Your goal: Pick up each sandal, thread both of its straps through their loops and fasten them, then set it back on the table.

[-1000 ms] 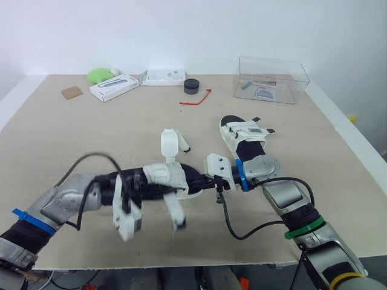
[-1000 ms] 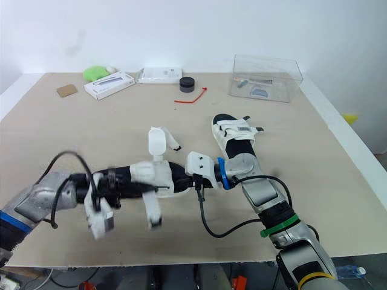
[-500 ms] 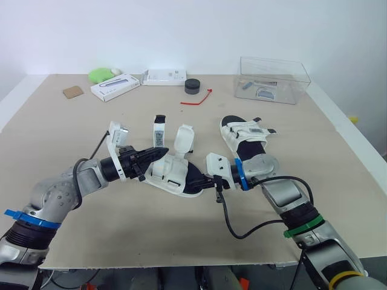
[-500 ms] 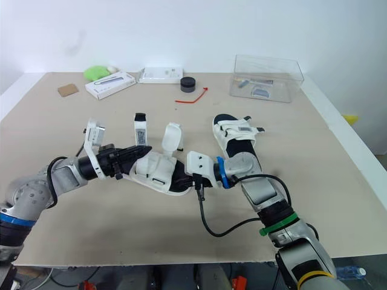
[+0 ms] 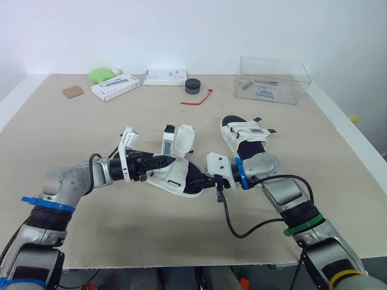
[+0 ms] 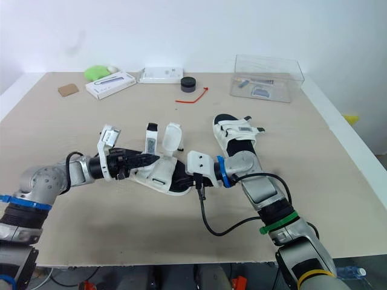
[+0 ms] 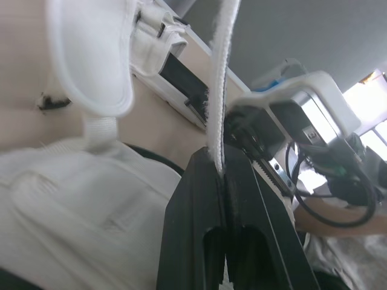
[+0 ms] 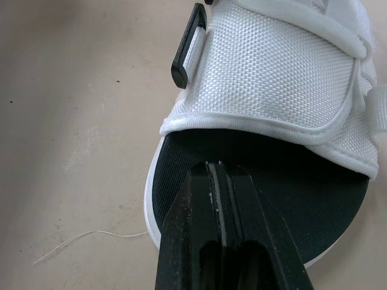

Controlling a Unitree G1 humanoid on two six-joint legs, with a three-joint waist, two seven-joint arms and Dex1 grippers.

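Beige worktop [image 5: 72, 139] with a clear plastic box [image 5: 273, 78] well behind the unfastened sandal [image 5: 175, 176]. This sandal lies flat on the worktop. A fastened sandal [image 5: 245, 134] lies just to its right, slightly farther back. The right gripper [image 5: 202, 181], fingers pressed together, rests its tips on the unfastened sandal's black footbed. The left gripper [image 5: 162, 162], at that sandal's left side, is clenched on its upright white strap [image 7: 219, 72].

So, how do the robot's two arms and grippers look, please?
Both are silver-grey metal with rounded joints. The left arm has a blue band; the right arm has a blue ring, green and yellow bands, and a looping black cable. The left gripper and right gripper each have two black fingers and a white camera block.
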